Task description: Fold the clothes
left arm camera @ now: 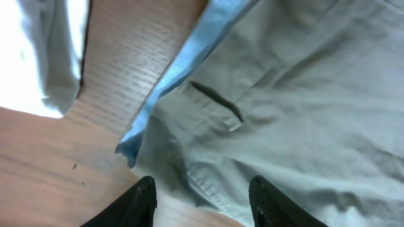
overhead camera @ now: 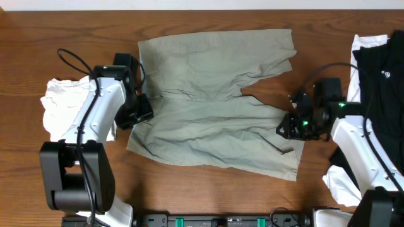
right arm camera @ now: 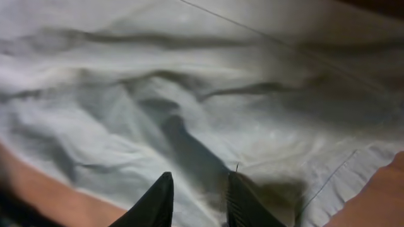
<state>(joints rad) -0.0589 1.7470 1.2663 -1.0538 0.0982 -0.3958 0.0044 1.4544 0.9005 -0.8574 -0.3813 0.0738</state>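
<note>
Fold-the-clothes scene, read from the robots' edge outward. The work surface is a brown wood-grain table (overhead camera: 63,25). The khaki shorts (overhead camera: 214,107) lie spread flat at its middle, waist toward the left arm and both legs toward the right arm.

On the near side of the shorts stand the two arm bases. Just left of the shorts, at the waist edge, sits the left gripper (overhead camera: 140,108). Beyond it, on the side away from the shorts, lies a crumpled white garment (overhead camera: 63,104). At the hem of the nearer leg sits the right gripper (overhead camera: 287,126). Right of the shorts, well apart from them, is a black garment (overhead camera: 382,82) on white cloth. Past the far edge of the shorts the wood ends at a pale strip of wall (overhead camera: 189,3).

The overhead view alone gives this layout; jaw detail comes from the wrists.

- **Left wrist view:** it shows the pale blue waistband lining (left arm camera: 183,69) turned up, and a dark slit (left arm camera: 218,98) in the khaki beside it. The left gripper (left arm camera: 202,202) has its fingers (left arm camera: 142,202) well parted over the cloth edge, pinching nothing.
- **Right wrist view:** it shows rumpled khaki and a stitched hem (right arm camera: 353,176). The right gripper (right arm camera: 199,202) has its fingers (right arm camera: 161,202) narrowly parted above the fabric. Whether they nip a fold cannot be told.
</note>
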